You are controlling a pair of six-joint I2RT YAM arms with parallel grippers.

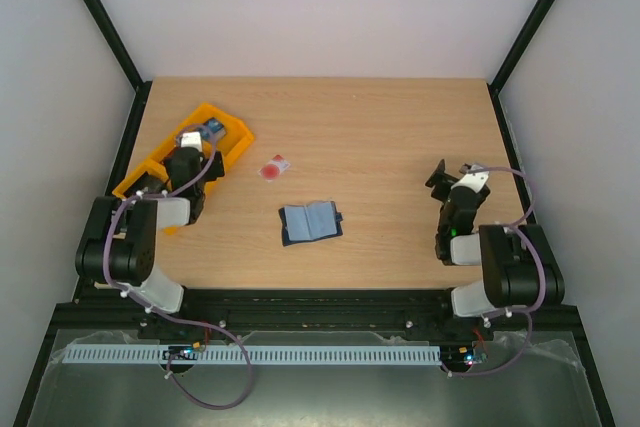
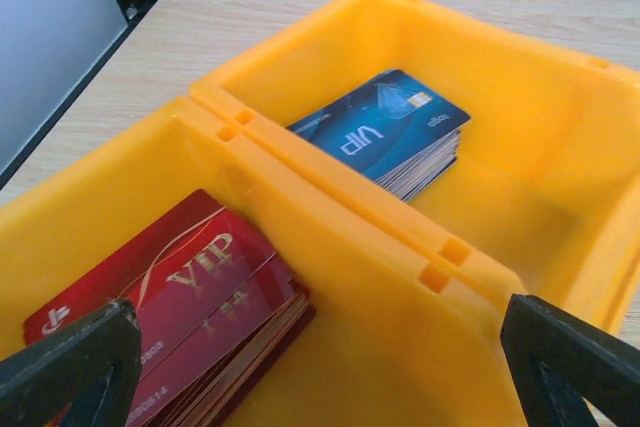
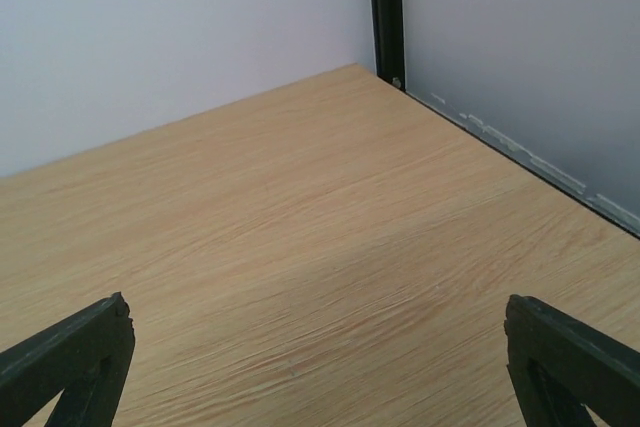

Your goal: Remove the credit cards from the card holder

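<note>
Top ext: navy card holder [image 1: 311,221] open.

Table [image 1: 380,147]: showing light tan wood, with fine darker grain streaks running across it.
Card holder [image 1: 311,222]: showing navy blue at the edges and lighter blue on the inside pockets.
Credit card [image 1: 274,168]: showing white with a red round mark.
Tray [image 2: 330,217]: showing plain bright orange-yellow all over.
Far card stack [image 2: 385,127]: showing a dark blue top card with paler blue sweeps and white "VIP" lettering.
Near card stack [image 2: 190,292]: showing a deep red top card with gold "VIP" lettering and a thin pale curve.
Left gripper [image 2: 320,372]: showing black fingers.
Right gripper [image 3: 320,367]: showing black fingers.
Walls [image 1: 300,7]: showing plain off-white.
</note>
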